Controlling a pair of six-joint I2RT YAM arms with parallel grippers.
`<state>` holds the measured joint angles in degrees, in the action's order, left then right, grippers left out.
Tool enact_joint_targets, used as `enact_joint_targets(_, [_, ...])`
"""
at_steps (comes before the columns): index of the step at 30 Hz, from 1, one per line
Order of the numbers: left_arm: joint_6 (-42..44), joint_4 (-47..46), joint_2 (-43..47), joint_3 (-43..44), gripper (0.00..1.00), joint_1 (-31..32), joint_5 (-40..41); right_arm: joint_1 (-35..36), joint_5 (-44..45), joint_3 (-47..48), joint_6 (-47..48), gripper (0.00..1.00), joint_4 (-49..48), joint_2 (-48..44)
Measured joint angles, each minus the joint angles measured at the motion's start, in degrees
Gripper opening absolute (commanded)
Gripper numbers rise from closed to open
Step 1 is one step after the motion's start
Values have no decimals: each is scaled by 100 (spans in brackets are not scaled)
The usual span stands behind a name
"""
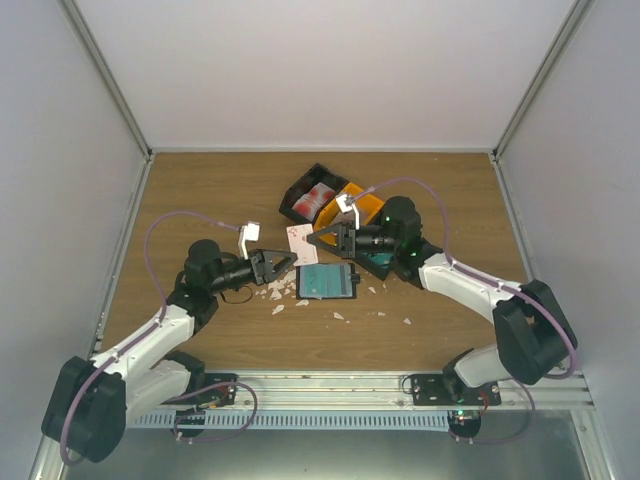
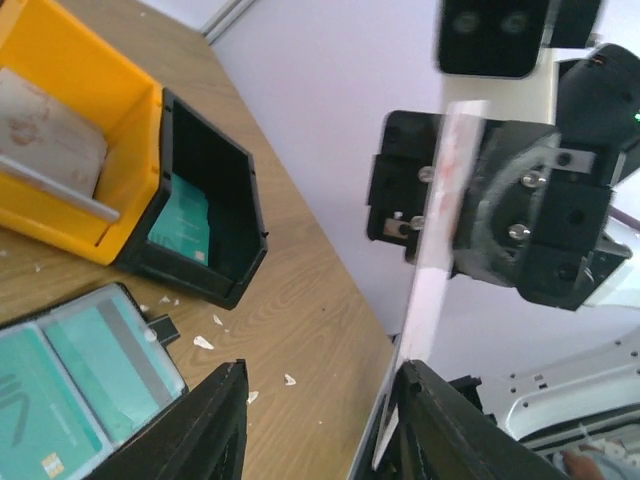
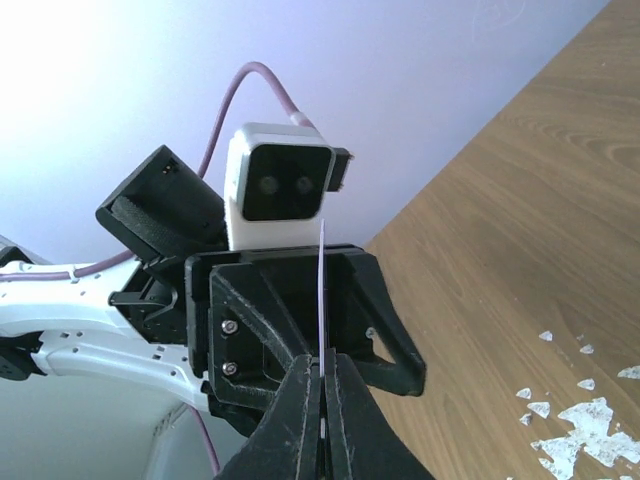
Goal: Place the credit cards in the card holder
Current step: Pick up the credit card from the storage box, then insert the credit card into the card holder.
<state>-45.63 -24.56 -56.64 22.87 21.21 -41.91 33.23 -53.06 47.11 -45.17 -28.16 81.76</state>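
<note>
My right gripper [image 1: 318,239] [image 3: 323,360] is shut on a pale pinkish-white credit card [image 1: 300,240] [image 3: 322,285], holding it up on edge above the table. In the left wrist view this card [image 2: 432,270] reaches down between my left gripper's [image 2: 322,368] [image 1: 283,266] jaws. They stand apart, and the card lies against the right finger [image 2: 450,425]. The black card holder [image 1: 327,282] [image 2: 155,325] lies open on the table just below both grippers, with teal cards [image 2: 100,365] in its slots.
A black bin [image 1: 310,195] holding red-and-white cards and an orange bin [image 1: 362,205] [image 2: 80,100] stand behind the grippers. Another black bin [image 2: 215,200] with a teal card [image 2: 180,225] is beside them. White scraps [image 1: 275,292] [image 3: 570,440] litter the wood.
</note>
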Motion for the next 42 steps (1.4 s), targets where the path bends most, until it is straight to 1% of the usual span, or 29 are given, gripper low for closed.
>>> enact_joint_targets(4, [-17, -168, -31, 0, 22, 0, -120, 35, -50, -33, -136, 1, -155, 190])
enact_joint_targets(6, [-28, -197, -55, 0, 11, 0, -166, 46, -94, -59, -188, 1, -186, 238])
enact_joint_targets(7, [-44, -210, -70, 0, 4, 0, -181, 50, -96, -70, -190, 2, -195, 254])
enact_joint_targets(8, [-11, -234, -87, 0, 0, 2, -214, 50, -96, -83, -201, 4, -197, 256])
enact_joint_targets(9, [-9, -262, -103, 0, 0, 2, -243, 50, -92, -98, -205, 9, -205, 256])
enact_joint_targets(10, [-24, -284, -107, 0, 0, 2, -282, 44, -66, -116, -197, 19, -195, 256])
enact_joint_targets(12, [24, -341, -111, 4, 0, 7, -328, 17, 39, -127, -138, 32, -52, 258])
enact_joint_targets(13, [44, -321, -131, 4, 0, 7, -317, 22, 103, -122, -52, 36, 70, 249])
enact_joint_targets(15, [111, -225, -199, 7, 0, 7, -205, 44, 400, -98, 208, 40, 503, 197])
enact_joint_targets(17, [201, 20, -326, 24, 0, 7, -39, 57, 979, -61, 535, 41, 1150, 83])
enact_joint_targets(21, [321, 404, -754, 44, 0, 13, 227, 131, 2496, -2, 1027, 39, 2461, -140])
enact_joint_targets(25, [337, 568, -1331, 50, 0, 96, 374, 531, 3884, 4, 1215, 35, 3545, -151])
enact_joint_targets(27, [299, 564, -1631, 66, 0, 223, 411, 752, 4404, 4, 1220, 33, 3947, -61])
enact_joint_targets(32, [160, 448, -2306, 170, 0, 420, 474, 944, 5252, 4, 1187, 32, 4527, 398])
enact_joint_targets(37, [4, 238, -2883, 380, 0, 619, 518, 916, 5851, 48, 1134, 40, 4804, 697])
enact_joint_targets(42, [-131, 37, -3348, 562, 0, 745, 514, 713, 6111, 223, 1108, 43, 4824, 872])
